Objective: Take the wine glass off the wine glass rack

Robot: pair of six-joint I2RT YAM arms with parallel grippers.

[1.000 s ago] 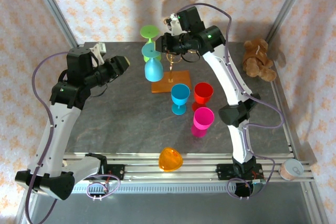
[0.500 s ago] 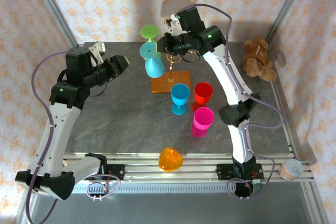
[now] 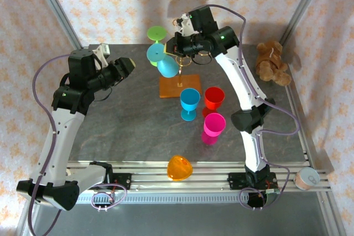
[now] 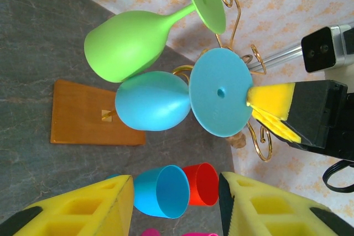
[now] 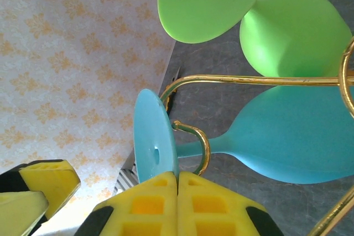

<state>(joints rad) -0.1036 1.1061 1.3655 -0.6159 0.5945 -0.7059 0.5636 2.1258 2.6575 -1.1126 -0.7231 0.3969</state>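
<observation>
Nearest us, at the counter's (image 3: 127, 120) front edge, is an orange cup (image 3: 180, 168), and past it stand a pink cup (image 3: 214, 125), a blue cup (image 3: 189, 100) and a red cup (image 3: 213, 99). Beyond them, the wine glass rack (image 4: 83, 117) carries the blue wine glass (image 4: 152, 108) foot-up on a scroll arm. Its long axis is tilted, with the bowl low toward the post and the foot high. The left hand (image 4: 176, 203) hangs part open, well off to the left. The right hand (image 5: 178, 183) is the nearer one, its pads pressed together on the foot's rim. We judge the foot must slide out along the scroll's open end. A green wine glass (image 4: 130, 42) hangs just behind. We can read no writing.
</observation>
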